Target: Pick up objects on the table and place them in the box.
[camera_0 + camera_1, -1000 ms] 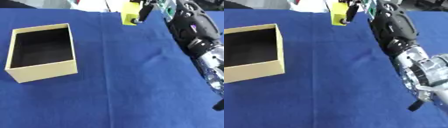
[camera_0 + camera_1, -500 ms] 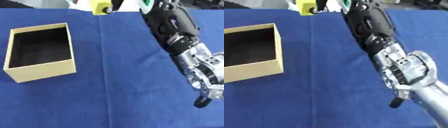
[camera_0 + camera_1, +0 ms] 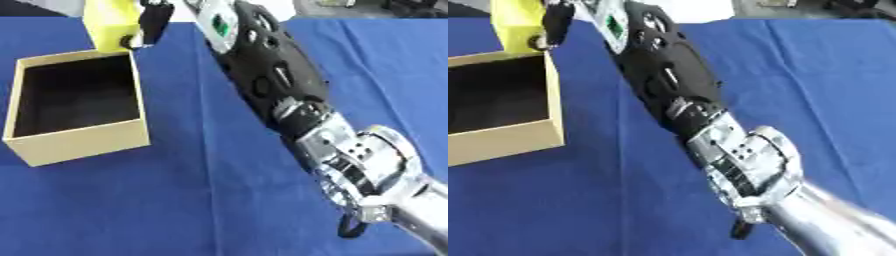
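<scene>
A yellow block (image 3: 110, 24) hangs in the air over the far right corner of the open cardboard box (image 3: 83, 142). My right hand (image 3: 156, 19) is shut on it, dark fingers curled over its right side. The right arm stretches from the lower right across the blue table to the upper left. The box's dark inside shows nothing in it. My left hand shows in neither view.
Blue cloth (image 3: 175, 200) covers the table around the box. My black and silver forearm (image 3: 289, 100) crosses the middle of the view. White and dark shapes lie beyond the table's far edge.
My right hand has carried the yellow block leftward from the far middle of the table to the box's far right corner. The box has stayed put.
</scene>
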Tool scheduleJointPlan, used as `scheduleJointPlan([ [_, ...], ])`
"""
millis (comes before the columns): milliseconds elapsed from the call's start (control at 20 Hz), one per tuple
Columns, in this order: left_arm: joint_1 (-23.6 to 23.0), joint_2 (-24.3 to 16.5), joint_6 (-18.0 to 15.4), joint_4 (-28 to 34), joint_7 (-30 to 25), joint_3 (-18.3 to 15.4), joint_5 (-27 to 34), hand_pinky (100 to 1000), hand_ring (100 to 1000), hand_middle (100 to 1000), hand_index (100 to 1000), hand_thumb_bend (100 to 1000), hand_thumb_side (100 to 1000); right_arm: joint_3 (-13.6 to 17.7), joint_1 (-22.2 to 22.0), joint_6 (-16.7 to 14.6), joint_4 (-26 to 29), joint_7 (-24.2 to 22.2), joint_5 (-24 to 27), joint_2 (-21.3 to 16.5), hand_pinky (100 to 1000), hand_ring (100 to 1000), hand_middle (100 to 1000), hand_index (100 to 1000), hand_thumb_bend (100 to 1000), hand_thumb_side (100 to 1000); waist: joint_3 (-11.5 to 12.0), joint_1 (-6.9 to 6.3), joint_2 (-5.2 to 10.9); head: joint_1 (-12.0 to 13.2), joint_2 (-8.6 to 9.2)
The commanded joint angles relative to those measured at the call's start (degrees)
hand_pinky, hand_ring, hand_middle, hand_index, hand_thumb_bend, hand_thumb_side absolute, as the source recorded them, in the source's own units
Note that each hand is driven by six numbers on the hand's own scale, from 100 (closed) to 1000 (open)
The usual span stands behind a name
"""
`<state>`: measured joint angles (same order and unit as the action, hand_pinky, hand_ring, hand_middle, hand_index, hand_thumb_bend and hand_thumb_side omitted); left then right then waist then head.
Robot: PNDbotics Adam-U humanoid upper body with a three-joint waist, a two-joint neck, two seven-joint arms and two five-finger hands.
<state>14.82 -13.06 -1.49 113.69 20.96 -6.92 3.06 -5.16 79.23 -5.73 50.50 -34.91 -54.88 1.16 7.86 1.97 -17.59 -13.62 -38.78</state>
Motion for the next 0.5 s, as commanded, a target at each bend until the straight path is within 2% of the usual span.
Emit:
scheduleJointPlan([
  [50, 0.7, -0.5, 0.0, 0.9, -0.3, 0.1, 0.1, 892, 769, 668, 617, 202, 886, -0.1, 0.6, 0.5, 1.1, 0.7, -1.1, 2.1, 726, 780, 536, 617, 100, 100, 0.3, -0.22, 1.36, -0.5, 0.13],
  [300, 0.8, -0.3, 0.0, 0.9, -0.5, 0.2, 0.3, 892, 770, 668, 616, 198, 887, -0.2, -0.4, 1.0, -0.9, 1.4, -4.5, 4.4, 758, 818, 647, 740, 100, 100, 0.7, -0.07, 1.28, -0.8, 0.33],
  [500, 0.8, -0.2, 0.1, 0.9, -0.6, 0.2, 0.3, 892, 771, 669, 616, 196, 888, 0.2, -1.2, 1.9, -2.8, 3.4, -9.0, 5.8, 775, 838, 716, 785, 100, 100, 0.9, -0.06, 1.17, -0.9, 0.45],
])
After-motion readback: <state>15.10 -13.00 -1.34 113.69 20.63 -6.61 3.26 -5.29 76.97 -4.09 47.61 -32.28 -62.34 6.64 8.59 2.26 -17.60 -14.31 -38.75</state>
